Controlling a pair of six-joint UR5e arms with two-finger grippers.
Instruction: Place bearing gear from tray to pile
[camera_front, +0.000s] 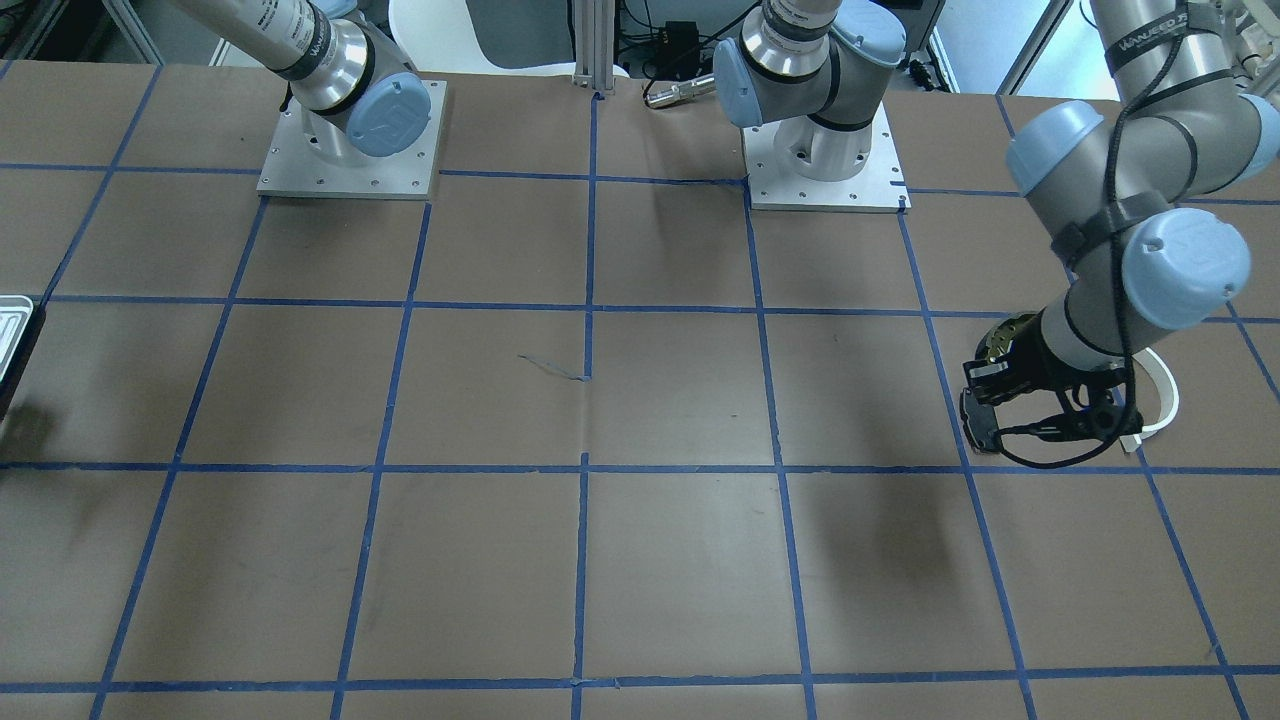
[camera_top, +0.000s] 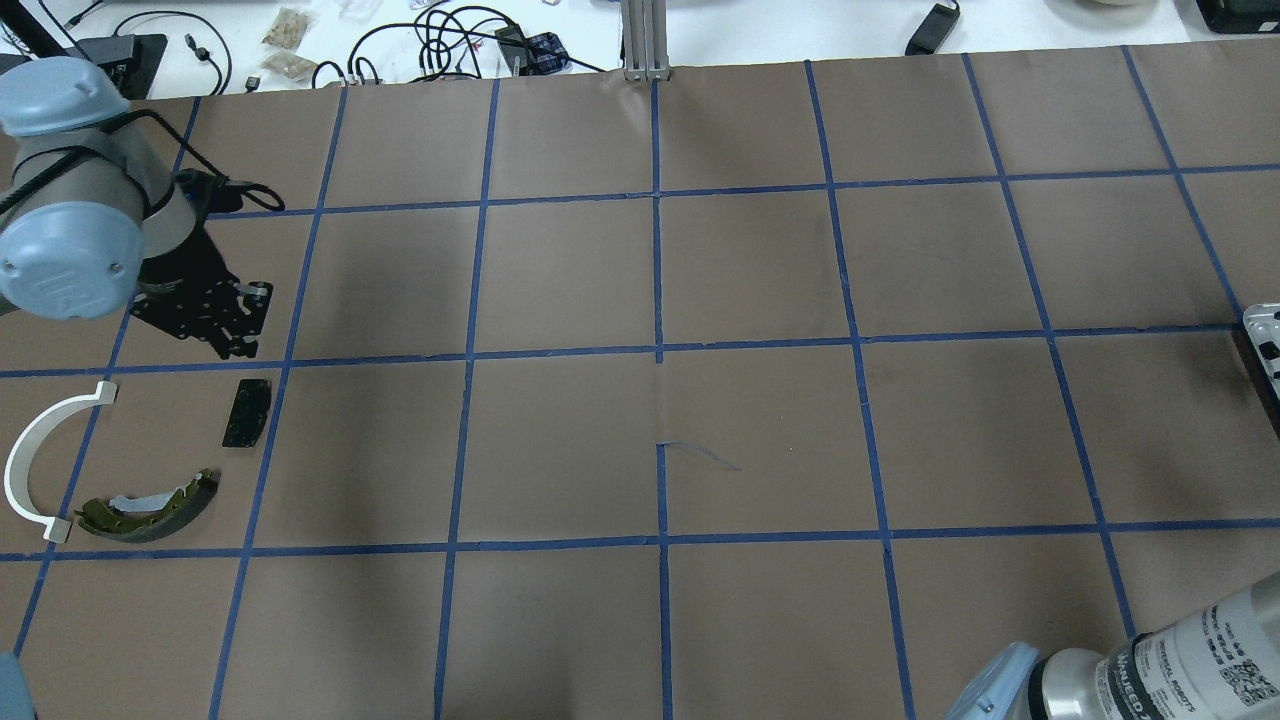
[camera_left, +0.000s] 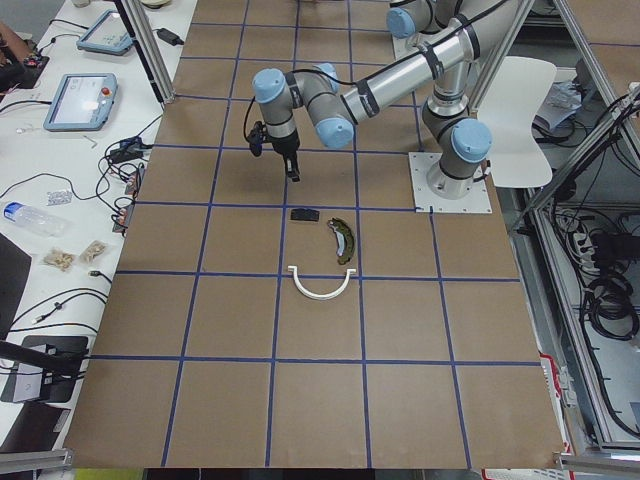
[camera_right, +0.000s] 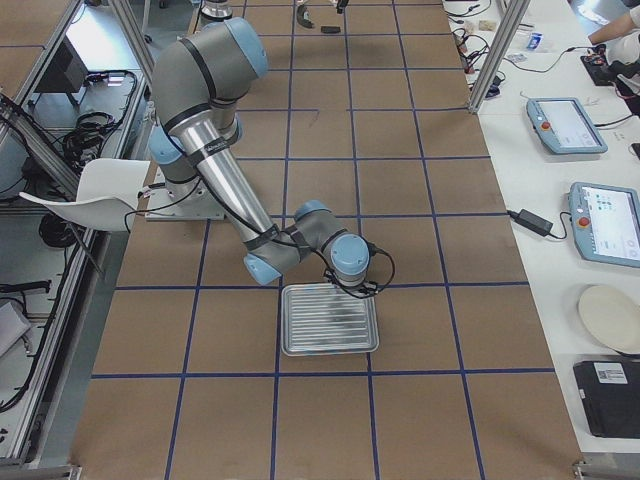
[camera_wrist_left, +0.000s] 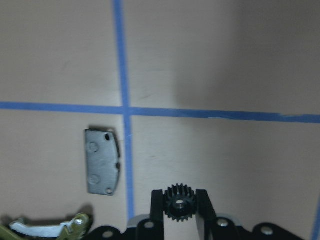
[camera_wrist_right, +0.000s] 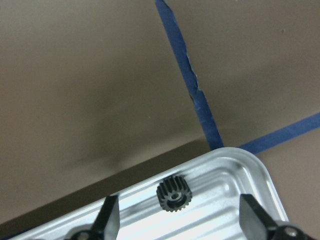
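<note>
My left gripper (camera_wrist_left: 179, 197) is shut on a small black toothed bearing gear (camera_wrist_left: 179, 206) and holds it above the table, just beyond the pile. The pile is a black pad (camera_top: 246, 412), an olive-gold brake shoe (camera_top: 150, 508) and a white arc strip (camera_top: 40, 460). In the overhead view the left gripper (camera_top: 235, 320) hangs a little past the pad. My right gripper (camera_wrist_right: 180, 220) is open over the silvery ribbed tray (camera_wrist_right: 235, 172), where a second black gear (camera_wrist_right: 174, 193) lies between its fingers, untouched.
The tray (camera_right: 330, 320) sits at the table's far right end, its corner showing in the overhead view (camera_top: 1262, 335). Brown paper with blue tape grid lines (camera_top: 658, 300) covers the table. The arm bases (camera_front: 825, 160) stand at the robot's edge.
</note>
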